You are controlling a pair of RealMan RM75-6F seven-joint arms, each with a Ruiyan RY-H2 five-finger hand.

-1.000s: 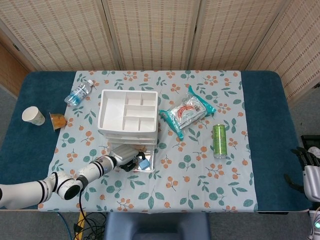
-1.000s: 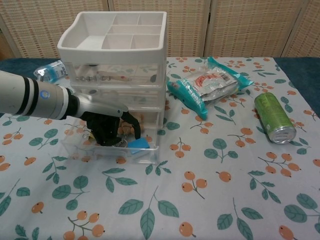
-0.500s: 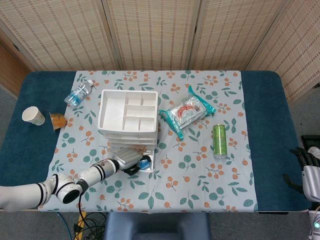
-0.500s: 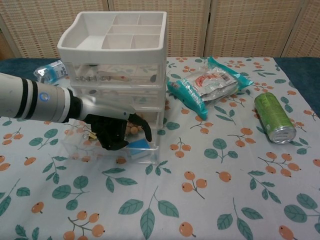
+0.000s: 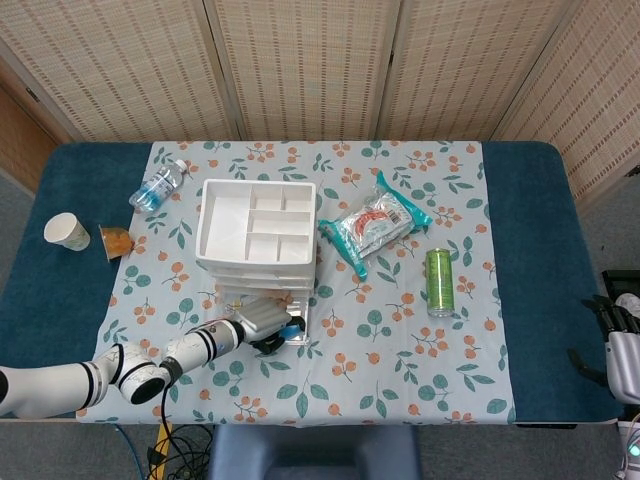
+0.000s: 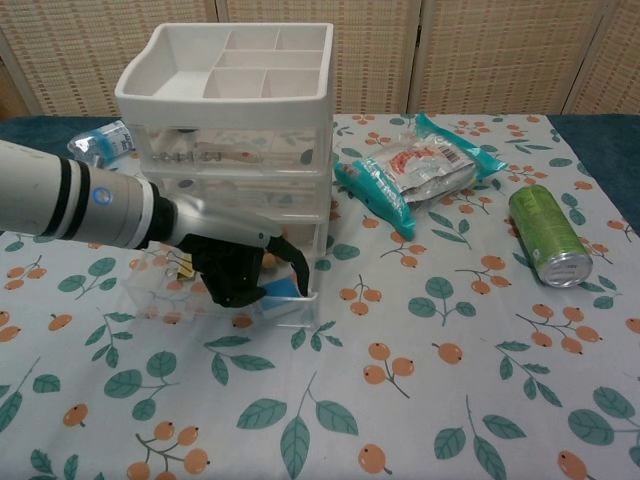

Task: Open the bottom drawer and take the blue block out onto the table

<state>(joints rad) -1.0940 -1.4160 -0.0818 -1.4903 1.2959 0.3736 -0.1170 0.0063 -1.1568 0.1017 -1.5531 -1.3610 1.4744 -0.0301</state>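
A white drawer unit [image 5: 257, 232] [image 6: 228, 110] stands on the patterned cloth, its clear bottom drawer [image 6: 160, 300] pulled out toward me. The blue block [image 6: 281, 291] [image 5: 293, 327] lies in that drawer's right front corner. My left hand [image 6: 243, 270] [image 5: 264, 323] reaches into the drawer from the left, and its dark fingers [image 6: 297, 270] curl over and around the block. A gold binder clip lies to its left in the drawer. My right hand [image 5: 617, 345] hangs off the table's right edge, holding nothing, fingers apart.
A green can [image 6: 547, 236] lies on its side at the right. A teal snack packet [image 6: 418, 170] sits beside the drawer unit. A water bottle [image 5: 158, 186], a paper cup [image 5: 67, 231] and a small orange cup [image 5: 116, 241] are at the left.
My left hand has shifted right inside the drawer and its fingers have come around the blue block. The block itself has hardly moved. The right hand is still.
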